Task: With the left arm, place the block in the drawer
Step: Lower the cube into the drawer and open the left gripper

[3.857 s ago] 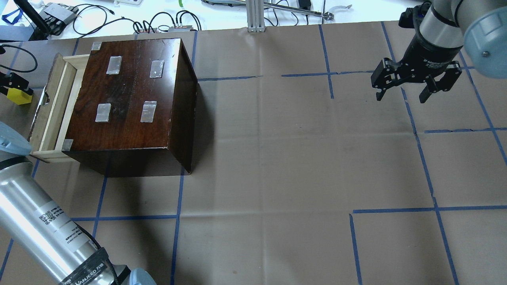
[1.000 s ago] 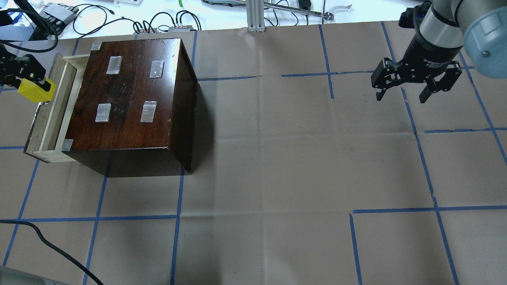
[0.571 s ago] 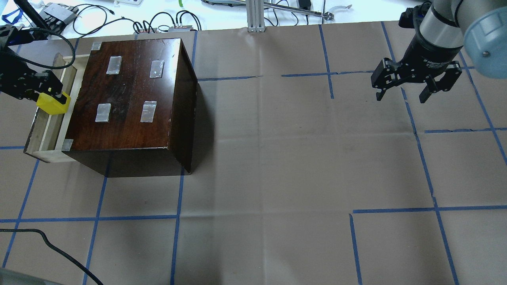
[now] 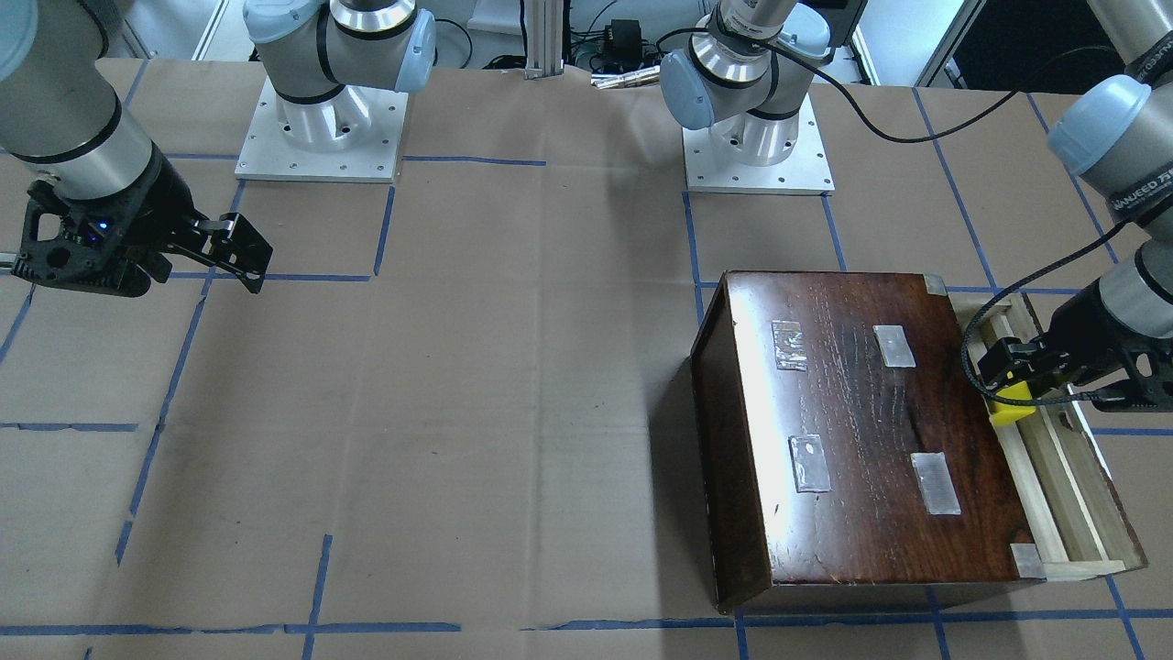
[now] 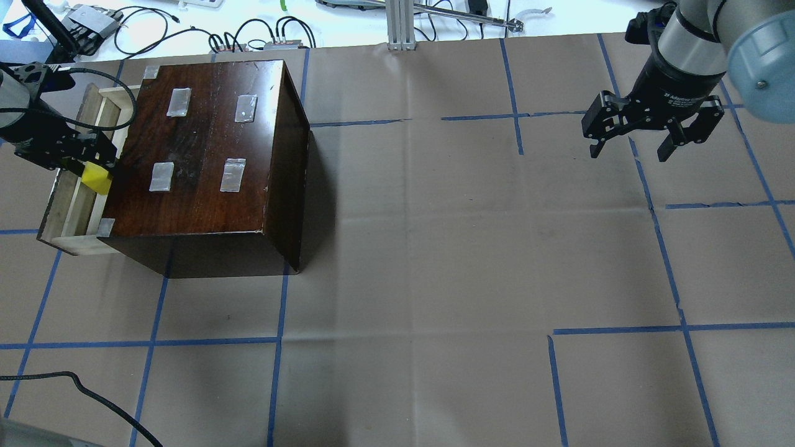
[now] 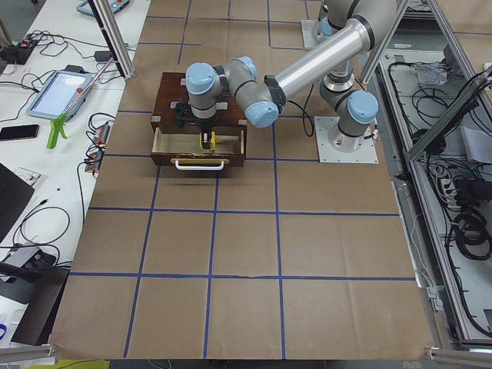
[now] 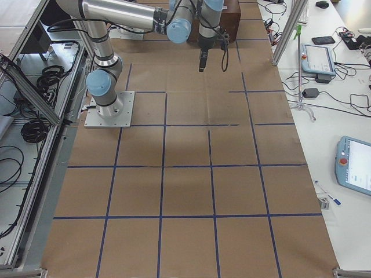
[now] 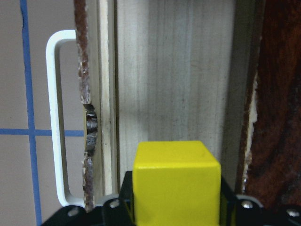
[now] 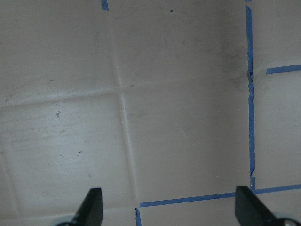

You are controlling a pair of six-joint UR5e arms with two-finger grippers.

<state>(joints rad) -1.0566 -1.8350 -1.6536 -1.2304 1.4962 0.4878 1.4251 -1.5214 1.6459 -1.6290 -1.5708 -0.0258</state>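
Brown paper crossed by blue tape lines (image 5: 211, 341) is covering the table (image 5: 435, 261). Over it, the left pincer (image 5: 92, 172) is pointing straight down and letting go of the small, plain-faced bright yellow block (image 8: 176, 181) between its black fingers, so its jaws are opening, about halfway apart. The block is over the pale floor of the shallow raw-wood drawer (image 5: 71, 211). It is roughly midway along the drawer's length, between the dark-brown notched front panel and the box's edge. I cannot tell whether it is touching the floor.

A white loop handle (image 8: 54, 117) is sticking out from the front panel. The drawer is standing pulled out toward the table's left end from the glossy dark-brown wooden box (image 5: 205, 149). The box is carrying silvery tape patches (image 5: 179, 102) on its top and sitting near the long table edge opposite the robot's bases.

Above the pincer, the silver-grey left arm (image 4: 1134, 295) with pale blue joint caps is bending down over the drawer. A black braided cable (image 4: 1045, 271) is looping off its wrist.

Well apart, toward the table's right end, the right pincer (image 5: 629, 152) is hovering over bare paper with its fingers spread wide, holding nothing.
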